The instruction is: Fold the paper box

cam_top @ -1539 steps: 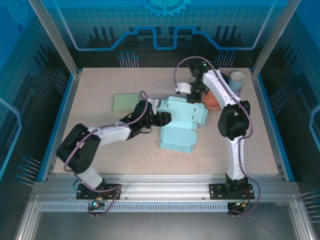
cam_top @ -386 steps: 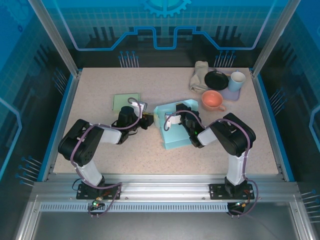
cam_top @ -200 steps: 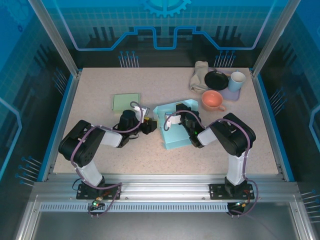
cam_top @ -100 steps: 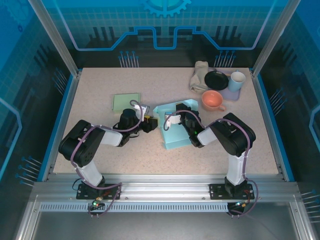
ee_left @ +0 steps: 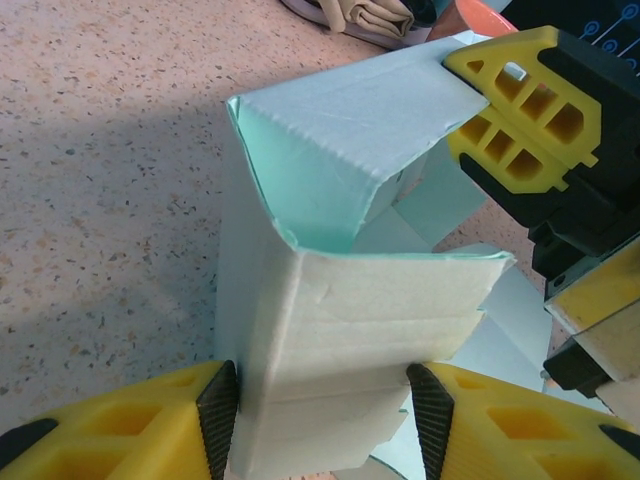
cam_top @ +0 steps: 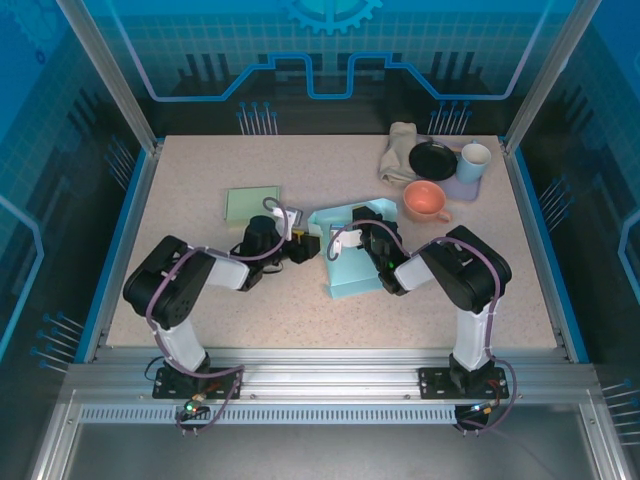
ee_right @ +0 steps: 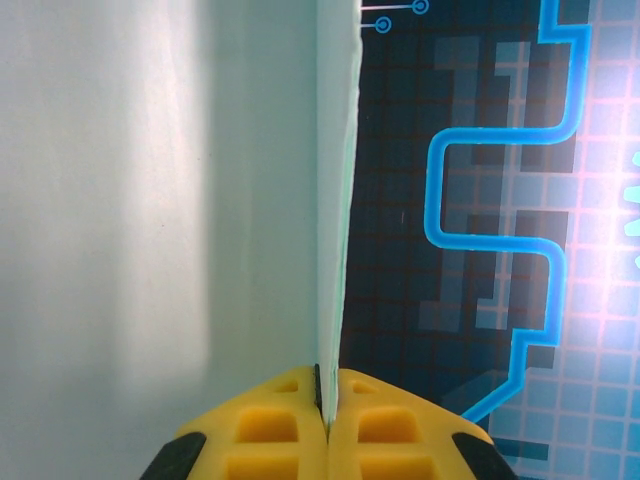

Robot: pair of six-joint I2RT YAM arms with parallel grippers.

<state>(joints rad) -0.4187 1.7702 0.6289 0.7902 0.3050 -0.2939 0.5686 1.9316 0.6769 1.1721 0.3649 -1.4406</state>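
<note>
Noting the position: paper box (cam_top: 352,258) sits half-formed near the middle of the bench (cam_top: 300,180), between the two arms, with walls partly raised and flaps loose at its far side.

Left claw (ee_left: 325,415): about half open, straddling the box's left side. Its black pads (ee_left: 218,405) lie against the two outer faces of the folded corner section. It looks like a light hold; how hard it presses cannot be told.

Right claw (ee_right: 327,400): closed flat on the thin edge of one upright panel, the sheet pinched between the fingertips. In the left wrist view it sits at the box's upper far flap.

Handling judgement:
- Thin card, very light. It will slide on the bench if pushed unsupported.
- Stiff only along the scored creases; the panels bow easily, and the wall shows faint buckling lines near the left claw.
- Matte surface, so the rubber pads should hold it without slipping.
- Easily dented, so a hard squeeze across the hollow section would crush it.

Best holds, in my view: flap edges close to a crease, or across a doubled wall, with one claw anchoring and the other folding.
</note>
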